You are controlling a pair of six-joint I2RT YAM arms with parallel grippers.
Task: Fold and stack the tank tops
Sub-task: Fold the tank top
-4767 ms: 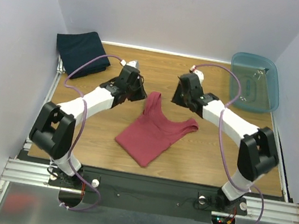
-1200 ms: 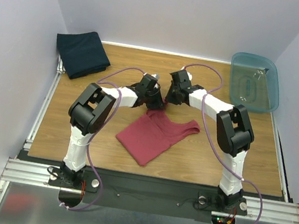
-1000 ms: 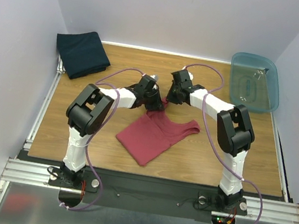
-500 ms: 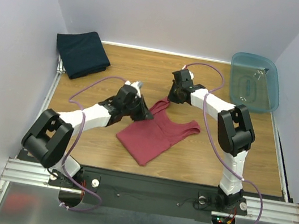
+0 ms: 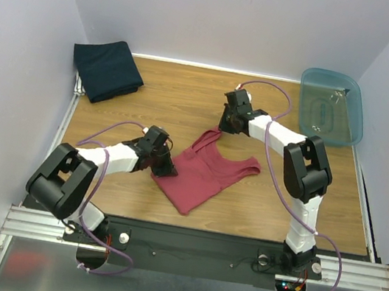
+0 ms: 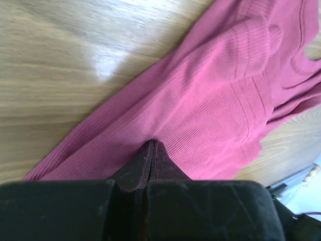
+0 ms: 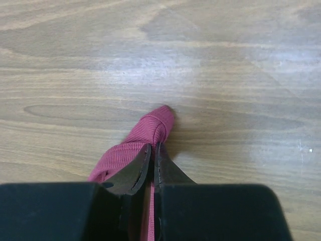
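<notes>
left fingers (image 6: pixel 142 169): maroon top (image 5: pixel 209 170) edge | right fingers (image 7: pixel 134 173): strap (image 7: pixel 158 123), seemingly

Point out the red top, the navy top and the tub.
red top (image 5: pixel 201 173), top view, middle of its body.
navy top (image 5: pixel 106 69), top view, centre of the folded square.
tub (image 5: pixel 357 120), top view, right wall.

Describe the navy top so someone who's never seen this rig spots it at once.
Start from the wooden table and go to its far left corner. The navy top lies there as a flat folded square. It is dark blue cloth, unlike the spread-out maroon top mid-table and the see-through blue tub in the far right corner.
</notes>
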